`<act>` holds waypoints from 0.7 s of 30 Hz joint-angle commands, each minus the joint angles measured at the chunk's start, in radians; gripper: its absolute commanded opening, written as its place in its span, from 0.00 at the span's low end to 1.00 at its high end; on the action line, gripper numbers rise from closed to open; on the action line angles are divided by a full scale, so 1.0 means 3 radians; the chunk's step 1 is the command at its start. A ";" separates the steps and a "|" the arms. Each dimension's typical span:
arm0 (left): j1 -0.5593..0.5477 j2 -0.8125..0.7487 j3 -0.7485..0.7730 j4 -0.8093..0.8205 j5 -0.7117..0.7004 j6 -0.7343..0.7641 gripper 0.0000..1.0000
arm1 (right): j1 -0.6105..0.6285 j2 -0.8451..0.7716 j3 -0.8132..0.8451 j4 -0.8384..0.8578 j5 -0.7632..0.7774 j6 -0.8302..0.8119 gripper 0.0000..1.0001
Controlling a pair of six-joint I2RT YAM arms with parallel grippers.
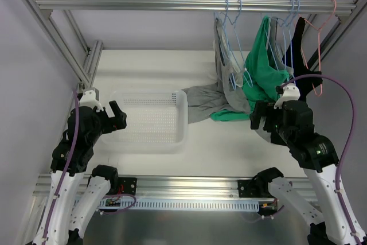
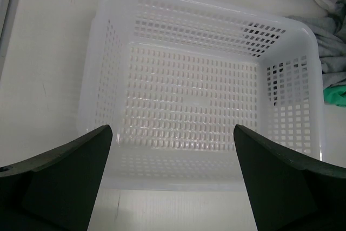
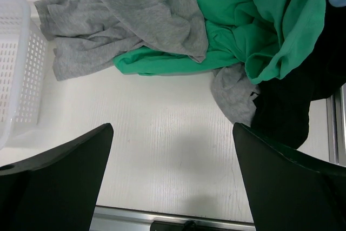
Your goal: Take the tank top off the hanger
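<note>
Below rail (image 1: 172, 4), green tank top (image 1: 261, 70) hangs vertically, hem-down.

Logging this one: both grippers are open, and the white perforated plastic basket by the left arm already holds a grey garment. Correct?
Not quite. The white perforated plastic basket holds nothing, as the left wrist view shows; the crumpled grey fabric garment lies on the table beside it. The left gripper and right gripper are both open.
</note>
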State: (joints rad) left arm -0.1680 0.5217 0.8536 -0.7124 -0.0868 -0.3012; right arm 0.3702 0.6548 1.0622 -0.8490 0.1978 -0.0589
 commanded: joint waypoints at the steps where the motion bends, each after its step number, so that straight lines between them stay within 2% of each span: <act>1: 0.0023 -0.0031 -0.0018 0.0115 -0.0017 -0.0034 0.99 | 0.0014 0.0047 0.0126 -0.0064 0.0092 0.0038 1.00; 14: 0.0023 -0.0046 -0.0018 0.0110 -0.0023 -0.0044 0.99 | 0.0014 -0.0040 0.0151 0.0028 0.0072 0.0053 0.99; 18: 0.0023 -0.0052 -0.0018 0.0110 -0.0018 -0.0055 0.99 | 0.0014 0.0057 0.0355 0.0048 0.0128 0.0018 1.00; 21: 0.0023 -0.0046 -0.0018 0.0115 0.0008 -0.0055 0.99 | 0.0008 0.0296 0.0707 0.0084 0.0083 -0.0034 0.99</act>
State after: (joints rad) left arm -0.1680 0.5083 0.8516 -0.7116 -0.0868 -0.3019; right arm 0.3702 0.6895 1.1641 -0.8738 0.2100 -0.0570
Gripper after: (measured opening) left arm 0.986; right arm 0.993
